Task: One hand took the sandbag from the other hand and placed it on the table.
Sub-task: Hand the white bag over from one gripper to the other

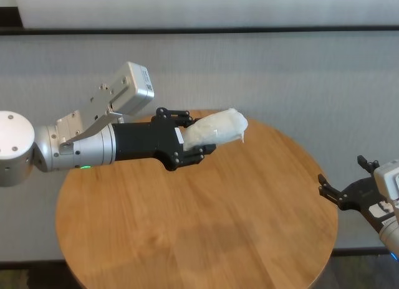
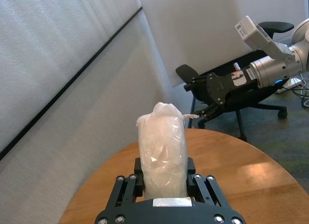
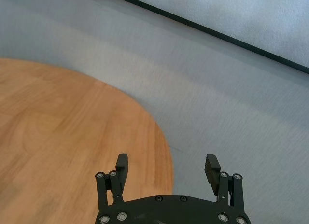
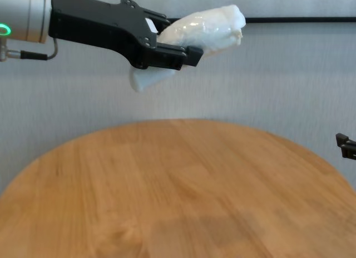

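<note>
The sandbag is a white sausage-shaped bag in clear wrap. My left gripper, black with a silver wrist and green light, is shut on its lower half and holds it high above the far side of the round wooden table. The bag points towards the right. It also shows in the left wrist view and in the chest view. My right gripper is open and empty beside the table's right edge, apart from the bag. Its spread fingers show in the right wrist view.
A grey wall runs close behind the table. A black office chair stands on the floor beyond the table's right side, behind my right gripper. The tabletop bears nothing.
</note>
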Motion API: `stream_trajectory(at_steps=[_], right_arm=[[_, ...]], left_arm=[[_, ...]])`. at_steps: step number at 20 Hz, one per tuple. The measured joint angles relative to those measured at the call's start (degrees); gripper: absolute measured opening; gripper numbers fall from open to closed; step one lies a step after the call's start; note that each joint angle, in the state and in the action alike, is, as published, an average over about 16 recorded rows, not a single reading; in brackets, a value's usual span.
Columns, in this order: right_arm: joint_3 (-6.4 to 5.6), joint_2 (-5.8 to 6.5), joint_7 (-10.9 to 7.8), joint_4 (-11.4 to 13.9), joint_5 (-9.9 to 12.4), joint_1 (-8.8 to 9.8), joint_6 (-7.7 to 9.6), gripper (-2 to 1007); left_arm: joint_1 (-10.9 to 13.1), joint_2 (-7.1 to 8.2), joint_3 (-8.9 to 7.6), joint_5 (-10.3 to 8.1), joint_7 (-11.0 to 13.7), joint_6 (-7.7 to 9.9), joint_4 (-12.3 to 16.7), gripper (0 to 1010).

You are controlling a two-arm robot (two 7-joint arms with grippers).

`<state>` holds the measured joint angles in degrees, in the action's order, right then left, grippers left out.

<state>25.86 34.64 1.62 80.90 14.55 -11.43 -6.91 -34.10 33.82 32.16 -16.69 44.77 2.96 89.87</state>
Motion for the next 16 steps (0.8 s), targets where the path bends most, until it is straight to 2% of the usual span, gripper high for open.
stream_trajectory(at_steps=[10, 16], right_arm=[[0.01, 0.08, -0.18, 0.0, -0.2, 0.09, -0.17, 1001], [0.08, 0.56, -1.4, -0.2, -0.9, 0.68, -0.78, 1001]], left_arm=[[0.0, 0.0, 0.0, 0.03, 0.0, 0.0, 0.0, 515], [0.0, 0.0, -0.01, 0.03, 0.0, 0.01, 0.0, 515]])
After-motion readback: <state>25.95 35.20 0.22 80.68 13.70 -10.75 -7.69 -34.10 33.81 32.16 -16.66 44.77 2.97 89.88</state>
